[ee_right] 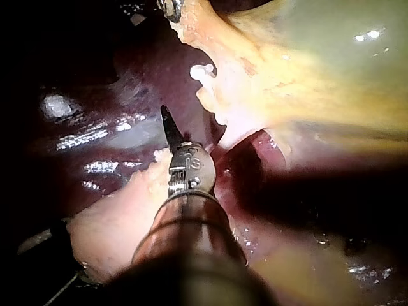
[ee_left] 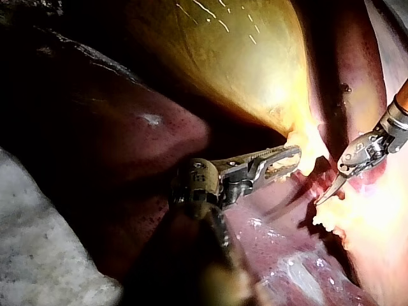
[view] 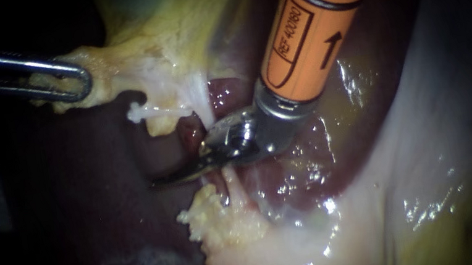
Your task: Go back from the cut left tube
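My right instrument point(view: 160, 180), on an orange shaft from the upper right, ends in thin curved blades that lie together and hold nothing. They sit in the gap between the two ends of a cut tube. The upper stub point(view: 137, 111) is white and hangs from the yellow tissue; the lower end point(view: 232, 184) runs into a fatty clump point(view: 218, 219). My left instrument point(view: 77, 81) is shut on the yellow tissue at the gallbladder's point(view: 168, 11) edge, holding it up to the left. The left wrist view shows its jaws point(ee_left: 293, 157) on that tissue and the right blades point(ee_left: 322, 198) beside them.
Dark red liver point(view: 95, 235) lies below and left of the blades. Pale glistening tissue point(view: 417, 174) fills the lower right. In the right wrist view the blade tip point(ee_right: 167, 118) points past the white stub point(ee_right: 199, 71) over wet liver point(ee_right: 95, 137).
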`<state>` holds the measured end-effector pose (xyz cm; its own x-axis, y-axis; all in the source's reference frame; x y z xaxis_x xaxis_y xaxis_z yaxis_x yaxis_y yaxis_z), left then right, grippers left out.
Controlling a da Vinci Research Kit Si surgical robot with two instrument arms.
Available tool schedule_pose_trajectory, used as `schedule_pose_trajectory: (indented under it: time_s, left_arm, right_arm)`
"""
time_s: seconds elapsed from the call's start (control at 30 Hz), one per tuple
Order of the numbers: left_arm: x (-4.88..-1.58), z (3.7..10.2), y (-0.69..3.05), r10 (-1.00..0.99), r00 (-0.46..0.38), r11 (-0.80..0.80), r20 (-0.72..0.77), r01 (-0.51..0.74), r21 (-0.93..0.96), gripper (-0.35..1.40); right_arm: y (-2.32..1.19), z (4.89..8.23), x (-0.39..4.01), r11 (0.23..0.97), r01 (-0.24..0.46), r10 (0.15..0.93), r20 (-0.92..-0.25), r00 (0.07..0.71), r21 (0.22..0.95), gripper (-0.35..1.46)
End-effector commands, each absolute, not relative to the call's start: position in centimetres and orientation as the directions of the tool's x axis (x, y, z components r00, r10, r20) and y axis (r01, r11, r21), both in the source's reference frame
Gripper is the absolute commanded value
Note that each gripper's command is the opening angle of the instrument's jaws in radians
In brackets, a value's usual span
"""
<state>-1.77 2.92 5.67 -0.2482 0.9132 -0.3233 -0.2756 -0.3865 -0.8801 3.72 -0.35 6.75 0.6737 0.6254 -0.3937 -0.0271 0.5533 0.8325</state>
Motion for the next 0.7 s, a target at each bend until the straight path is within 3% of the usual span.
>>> schedule_pose_trajectory:
  time_s: [0.03, 0.4, 0.43, 0.5, 0.57, 0.7]
  left_arm:
    - [-1.77, 5.67, 2.92, 0.913, -0.248, -0.387, -0.323, -0.276, -0.880, -0.35]
    - [-1.77, 5.67, 2.92, 0.913, -0.248, -0.387, -0.323, -0.276, -0.880, -0.35]
    - [-1.77, 5.67, 2.92, 0.913, -0.248, -0.387, -0.323, -0.276, -0.880, -0.35]
    - [-1.77, 5.67, 2.92, 0.913, -0.248, -0.387, -0.323, -0.276, -0.880, -0.35]
    - [-1.77, 5.68, 2.92, 0.913, -0.248, -0.387, -0.323, -0.275, -0.880, -0.35]
    - [-1.76, 5.69, 2.93, 0.913, -0.249, -0.387, -0.324, -0.275, -0.880, -0.35]
  right_arm:
    - [-0.34, 6.75, 3.71, 0.552, -0.031, 0.628, -0.392, 0.673, 0.833, -0.35]
    - [-0.36, 6.74, 3.68, 0.551, 0.016, 0.638, -0.432, 0.637, 0.835, -0.35]
    - [-0.36, 6.74, 3.67, 0.558, 0.024, 0.632, -0.443, 0.635, 0.830, -0.28]
    - [-0.36, 6.74, 3.68, 0.564, 0.036, 0.630, -0.458, 0.627, 0.825, 0.22]
    - [-0.38, 6.75, 3.68, 0.562, 0.044, 0.635, -0.465, 0.617, 0.826, 0.54]
    - [-0.40, 6.74, 3.70, 0.561, 0.049, 0.639, -0.470, 0.609, 0.827, 0.93]
